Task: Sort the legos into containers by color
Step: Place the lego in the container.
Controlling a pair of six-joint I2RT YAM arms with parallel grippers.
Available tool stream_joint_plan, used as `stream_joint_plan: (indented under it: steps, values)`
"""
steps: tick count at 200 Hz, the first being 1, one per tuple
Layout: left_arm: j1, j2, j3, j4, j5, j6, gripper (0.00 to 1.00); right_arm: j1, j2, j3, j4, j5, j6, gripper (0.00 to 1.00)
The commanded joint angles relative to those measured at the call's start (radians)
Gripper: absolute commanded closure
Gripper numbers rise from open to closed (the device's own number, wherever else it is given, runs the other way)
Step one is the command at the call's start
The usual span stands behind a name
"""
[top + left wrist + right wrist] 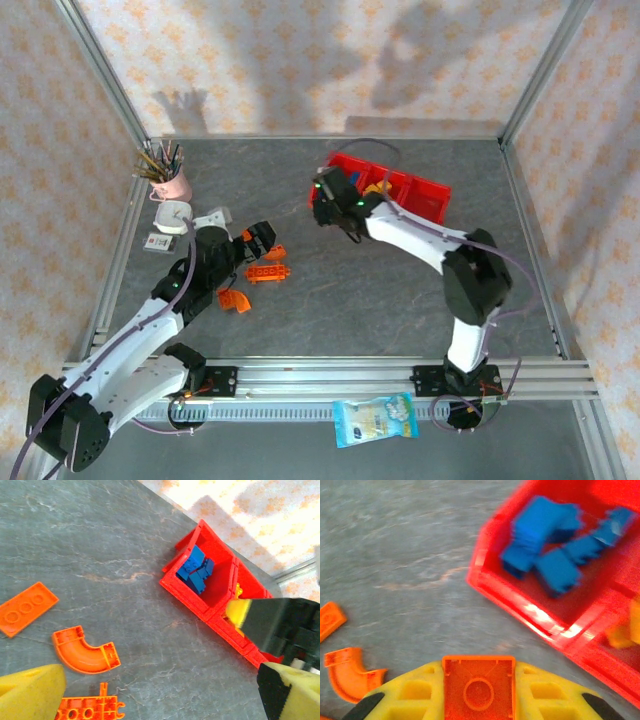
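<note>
1. Grey stone-patterned tabletop (350, 300), a metal frame round it and floral paper on the walls: that is your workspace. A pink cup of brushes (170, 183) stands at the far left and is no part of the sort.
2. Your left arm is stretched on a diagonal from its base toward the middle of the table. The left gripper (257, 240) is released: its yellow fingers (30, 692) are spread wide with nothing between them, and it hovers well above the loose orange legos.
3. Those orange legos lie on bare table, near one another but apart: a flat plate (27, 607), an arched piece (85, 652) and a long plate (90, 710). I judge that they sit there simply because they are unsorted, and that the spread left gripper is placed to take one of them.
4. Your right gripper (479, 692) is clenched on an orange square brick (479, 672). It pinches the brick by two opposite sides, hollow underside toward the wrist camera. It hangs over the table just beside the left end of the containers (187, 600).
5. The left-end bin holds a heap of blue legos (197, 570), and a yellow lego (376, 187) shows in the middle bin. Orange therefore probably belongs in the right-end bin, whose contents I cannot make out.
6. The right arm rises from its base, folds at the elbow out on the right, then reaches back leftward with the wrist tipped down. Reaching that far bin would mean carrying the brick across the dividing walls, so mind the rims.
</note>
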Motion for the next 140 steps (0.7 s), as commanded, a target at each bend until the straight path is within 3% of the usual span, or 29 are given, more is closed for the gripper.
stream_joint_plan:
  steps: [1, 69, 124, 140]
  values:
    - [-0.028, 0.04, 0.039, 0.081, 0.053, 0.021, 0.01, -0.058, -0.116, -0.114, -0.008, 0.102, 0.116, 0.75]
    - [-0.144, 0.213, 0.073, 0.232, 0.05, 0.008, 0.01, -0.318, -0.308, -0.334, -0.011, 0.191, 0.182, 0.74]
    - [-0.157, 0.29, 0.108, 0.285, 0.044, 0.007, 0.01, -0.472, -0.152, -0.272, 0.068, 0.147, 0.138, 0.74]
    - [-0.157, 0.3, 0.123, 0.277, 0.033, 0.019, 0.01, -0.484, -0.098, -0.223, 0.059, 0.152, 0.123, 0.67]
